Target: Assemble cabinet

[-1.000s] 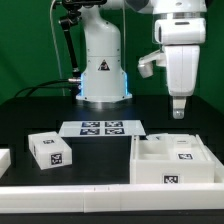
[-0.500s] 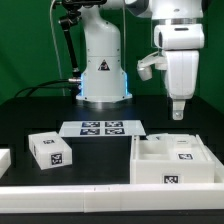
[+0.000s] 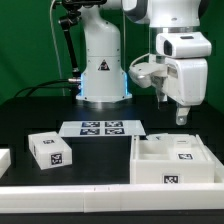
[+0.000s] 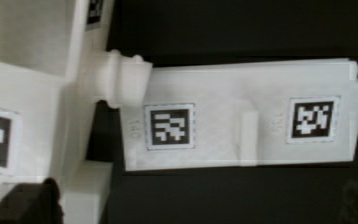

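Exterior view has the white arm's two-finger gripper (image 3: 181,118) hanging in the air with its fingers pointing down, clear of every part. The fingertips are wide apart, as the wrist view shows.

Below the gripper sits the cabinet (image 3: 148,170), a large white plastic open-topped box. It rests on the black tabletop (image 3: 30,115) near the front edge, at the exterior view's right. Only open air separates gripper and box. Inside the box lies a small white drawer-like block (image 3: 186,152) with a black-and-white square marker on top, and another marker shows on the box's front wall.

Wrist view looks onto white plastic faces carrying square markers (image 4: 171,125), with a round white peg (image 4: 123,74) sticking out beside them.

Toward the middle of the table lies the flat white marker board (image 3: 102,128), just behind the box's rear corner. Near the front edge on the exterior view's left sits a separate small white marked cube (image 3: 50,150), well apart from the cabinet. A further white piece (image 3: 3,158) is cut off at that side's edge. The arm's white base (image 3: 100,72) stands at the rear edge.
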Controlling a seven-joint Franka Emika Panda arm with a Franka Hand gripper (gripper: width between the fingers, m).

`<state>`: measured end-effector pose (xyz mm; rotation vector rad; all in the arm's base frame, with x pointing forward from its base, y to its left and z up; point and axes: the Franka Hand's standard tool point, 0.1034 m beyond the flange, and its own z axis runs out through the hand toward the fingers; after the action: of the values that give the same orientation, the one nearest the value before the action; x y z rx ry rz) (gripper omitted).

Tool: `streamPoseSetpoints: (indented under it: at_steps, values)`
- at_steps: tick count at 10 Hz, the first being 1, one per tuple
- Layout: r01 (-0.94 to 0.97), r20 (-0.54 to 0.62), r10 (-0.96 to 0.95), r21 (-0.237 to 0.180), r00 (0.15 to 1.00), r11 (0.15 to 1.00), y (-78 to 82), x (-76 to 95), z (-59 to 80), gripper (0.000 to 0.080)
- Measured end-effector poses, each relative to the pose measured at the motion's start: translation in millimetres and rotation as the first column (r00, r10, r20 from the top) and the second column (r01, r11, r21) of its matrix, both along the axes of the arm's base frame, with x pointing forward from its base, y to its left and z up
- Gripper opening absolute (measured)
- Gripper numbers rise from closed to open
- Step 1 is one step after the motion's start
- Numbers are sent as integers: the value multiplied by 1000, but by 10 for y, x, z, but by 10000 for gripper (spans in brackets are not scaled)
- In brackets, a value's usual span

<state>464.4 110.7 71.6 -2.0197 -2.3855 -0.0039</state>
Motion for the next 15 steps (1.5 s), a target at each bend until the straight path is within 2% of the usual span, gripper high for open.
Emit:
streamPoseSetpoints:
  at_steps: [4,5,9,13,15]
  values:
    - [9,-2,-9,-1,1000,1000,-19,0,-9,796]
    - [-63,-8,63,2,998,998,-40,-26,-33,796]
    - [-96,-29,96,14,995,995,-33,-212,-212,796]
    - [-84,-54,85,18,995,996,-29,-299,-324,796]
    - [-80,-63,81,27,995,996,-22,-333,-428,796]
